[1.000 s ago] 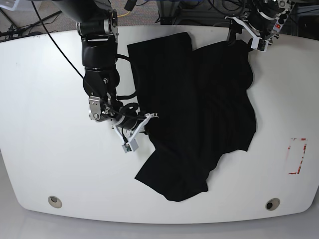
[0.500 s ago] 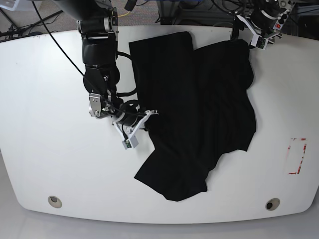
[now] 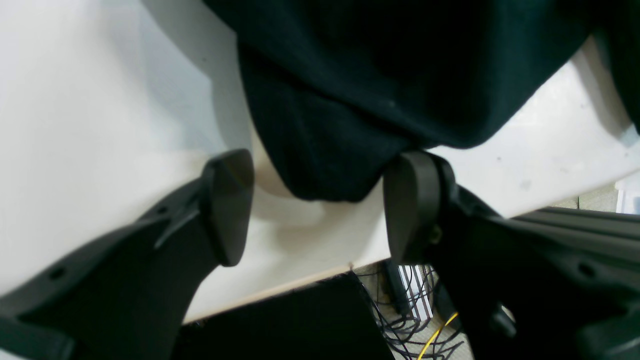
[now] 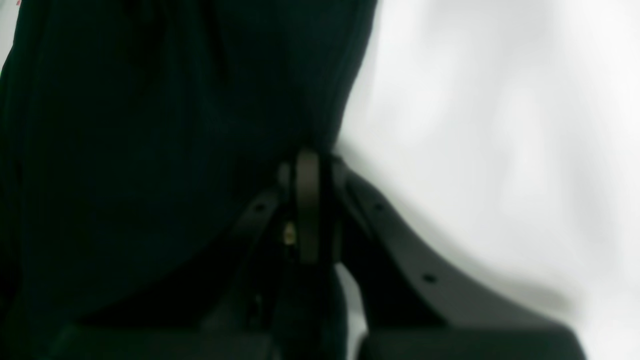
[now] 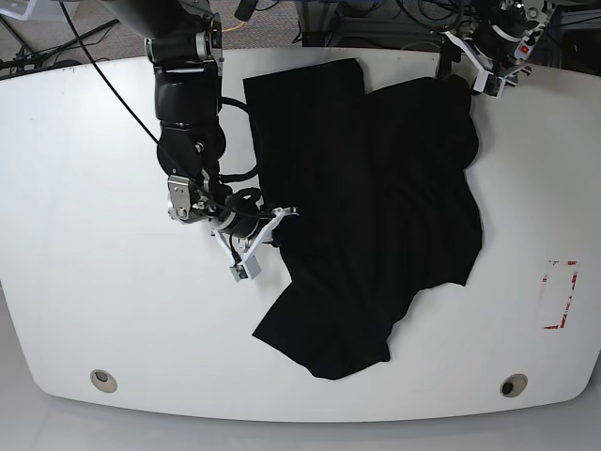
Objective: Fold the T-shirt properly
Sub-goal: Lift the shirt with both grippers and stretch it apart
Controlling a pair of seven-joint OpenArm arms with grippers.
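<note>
Where the left wrist view looks down past its own arm, the left gripper (image 3: 315,207) is seen with its two dark pads spread wide apart and the lower tip of the cloth showing between them. One rounded fold of the black T-shirt (image 3: 380,90) shows in the upper part of the gap, and the right-hand pad (image 3: 407,205) meets the cloth's lower edge. One white table (image 3: 90,115) lies under the cloth, its edge running across the lower part of the picture, with a tangle of cables (image 3: 425,320) seen on the floor beyond it.

Seen from the right wrist view, the right gripper (image 4: 307,165) is pressed together, its two fingers meeting in one narrow dark line. They are closed on the edge of the T-shirt (image 4: 165,125), which fills the left half of the picture; the white table (image 4: 500,125) fills the right half. The picture is blurred, so how much cloth is pinched cannot be told.

From the base view, one T-shirt (image 5: 376,197) is seen spread in loose folds over the middle and far part of the one table (image 5: 84,310), no print being visible on it. Two arms are counted. The right gripper (image 5: 282,218) is held at the shirt's near-left edge, by a notch in its outline. The left gripper (image 5: 467,58) stands at the far edge of the table, at the shirt's far right corner. Two round holes (image 5: 103,380) are set in the table's near edge, and one red-marked patch (image 5: 561,294) lies near its right side.
</note>
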